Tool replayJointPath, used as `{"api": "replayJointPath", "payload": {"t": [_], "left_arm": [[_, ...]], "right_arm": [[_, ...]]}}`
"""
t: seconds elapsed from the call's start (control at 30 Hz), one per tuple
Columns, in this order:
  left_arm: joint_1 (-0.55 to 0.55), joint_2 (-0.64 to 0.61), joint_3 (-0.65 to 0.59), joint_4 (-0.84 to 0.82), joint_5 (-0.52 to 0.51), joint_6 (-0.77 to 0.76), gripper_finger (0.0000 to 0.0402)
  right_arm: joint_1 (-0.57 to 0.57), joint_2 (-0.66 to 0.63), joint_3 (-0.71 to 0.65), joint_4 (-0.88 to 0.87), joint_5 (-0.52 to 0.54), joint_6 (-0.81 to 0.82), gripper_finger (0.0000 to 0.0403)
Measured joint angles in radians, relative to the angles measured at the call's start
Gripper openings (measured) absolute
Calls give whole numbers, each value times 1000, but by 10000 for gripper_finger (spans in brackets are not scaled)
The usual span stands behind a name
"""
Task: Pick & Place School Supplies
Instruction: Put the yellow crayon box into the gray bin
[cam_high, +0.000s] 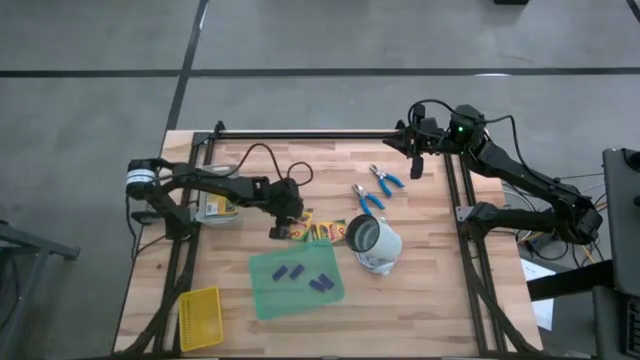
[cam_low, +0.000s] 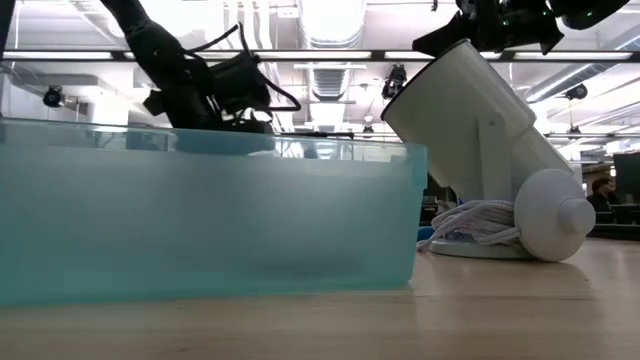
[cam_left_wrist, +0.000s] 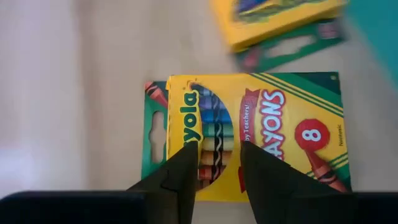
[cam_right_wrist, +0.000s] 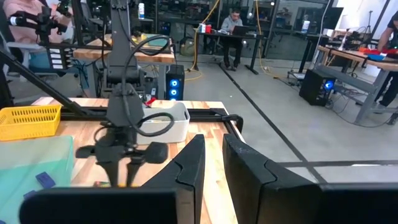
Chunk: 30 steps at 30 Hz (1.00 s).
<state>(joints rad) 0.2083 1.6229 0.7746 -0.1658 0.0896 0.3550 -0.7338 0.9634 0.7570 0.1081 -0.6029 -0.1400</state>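
Where lamp (cam_high: 373, 243) crowds crayon boxes (cam_high: 318, 230)

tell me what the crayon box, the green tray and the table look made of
Crayon box: printed glossy cardboard, judging by its flat folded hang tab.
Green tray: translucent plastic, likely; light passes through its walls.
Table: light wood planks with visible grain and seams.

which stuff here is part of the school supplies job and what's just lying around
Job:
crayon boxes, one under the left gripper
purple-blue pieces in the green tray

Lying about:
blue-handled tools
green tray
yellow basket
white lamp
right gripper, waiting at the far right edge
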Motion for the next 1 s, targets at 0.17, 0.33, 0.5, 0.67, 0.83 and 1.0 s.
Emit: {"api": "replayJointPath", "payload": {"t": [0.17, 0.33, 0.5, 0.67, 0.83, 1.0], "left_arm": [[47, 29, 46, -50, -29, -24, 124], [99, 74, 85, -64, -38, -57, 124], [142, 121, 151, -66, -83, -95, 124], [179, 161, 228, -79, -113, -96, 124], [208, 209, 282, -97, -106, -77, 124], [243, 247, 316, -93, -109, -78, 124]], "right_arm": [[0, 0, 0, 0, 0, -1, 57], [0, 0, 0, 0, 0, 1, 57], [0, 0, 0, -1, 0, 2, 57], [0, 0, 0, -29, 0, 2, 57], [0, 0, 0, -77, 0, 2, 57], [0, 0, 0, -120, 0, 2, 57]]}}
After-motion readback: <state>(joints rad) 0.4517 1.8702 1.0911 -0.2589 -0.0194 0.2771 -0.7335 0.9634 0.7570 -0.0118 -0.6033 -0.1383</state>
